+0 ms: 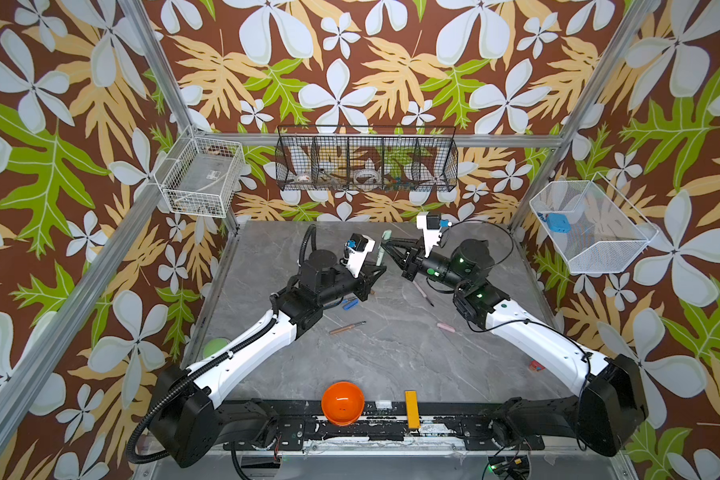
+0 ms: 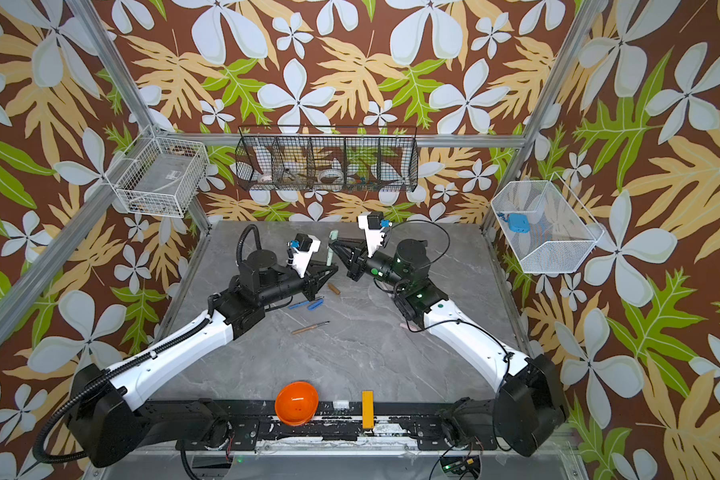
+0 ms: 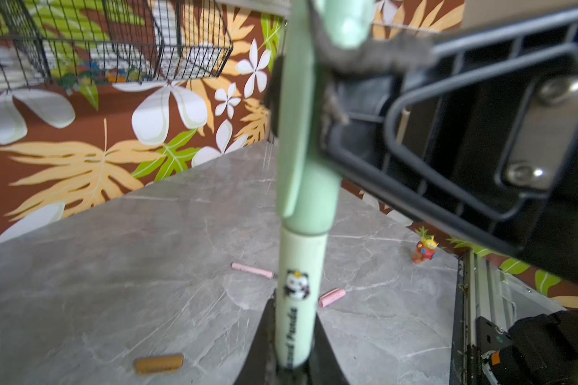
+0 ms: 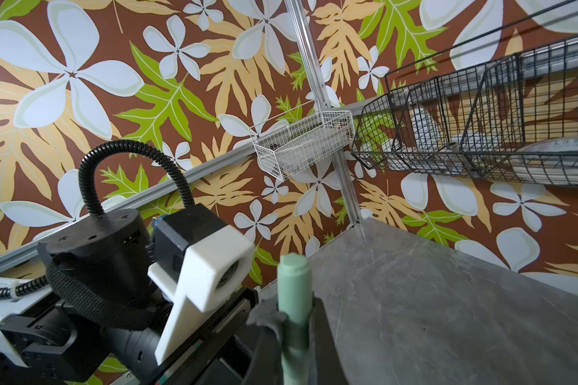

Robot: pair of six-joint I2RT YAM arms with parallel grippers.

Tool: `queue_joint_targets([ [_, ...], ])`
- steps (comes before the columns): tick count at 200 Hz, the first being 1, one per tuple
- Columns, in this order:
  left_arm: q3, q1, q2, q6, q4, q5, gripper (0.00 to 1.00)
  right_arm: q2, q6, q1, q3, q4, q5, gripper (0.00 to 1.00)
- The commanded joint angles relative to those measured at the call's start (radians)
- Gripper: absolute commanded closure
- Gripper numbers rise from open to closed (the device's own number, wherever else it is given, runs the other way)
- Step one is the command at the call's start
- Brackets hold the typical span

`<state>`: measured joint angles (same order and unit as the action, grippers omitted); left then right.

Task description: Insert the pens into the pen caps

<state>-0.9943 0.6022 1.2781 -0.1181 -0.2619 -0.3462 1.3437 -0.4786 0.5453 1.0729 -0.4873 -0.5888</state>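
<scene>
My left gripper is shut on the barrel of the pale green pen, held upright above the table's back middle. The pale green cap sits over the pen's upper end, and my right gripper is shut on that cap. In both top views the two grippers meet at the pen. On the table lie a blue pen beside a blue cap, a brown pen, a brown cap, a pink pen and a pink cap.
An orange bowl and a yellow bar stand at the front edge. A small red toy figure is at the right edge, a green ball at the left. Wire baskets hang on the walls.
</scene>
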Motion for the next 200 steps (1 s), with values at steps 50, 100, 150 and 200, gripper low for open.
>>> queue_joint_targets([
  [50, 0.180, -0.016, -0.095, -0.101, -0.308, -0.023, 1.00, -0.033, 0.117, -0.030, 0.094, 0.401, -0.153, 0.69],
  [100, 0.239, -0.015, -0.113, -0.132, -0.266, -0.081, 1.00, -0.014, 0.132, -0.045, 0.147, 0.426, -0.224, 0.52],
  [150, 0.252, -0.009, -0.092, -0.137, -0.284, -0.103, 1.00, 0.037, 0.108, -0.044, 0.214, 0.408, -0.307, 0.47],
  [200, 0.257, 0.005, -0.080, -0.120, -0.304, -0.080, 1.00, 0.112, 0.082, -0.043, 0.266, 0.391, -0.361, 0.50],
])
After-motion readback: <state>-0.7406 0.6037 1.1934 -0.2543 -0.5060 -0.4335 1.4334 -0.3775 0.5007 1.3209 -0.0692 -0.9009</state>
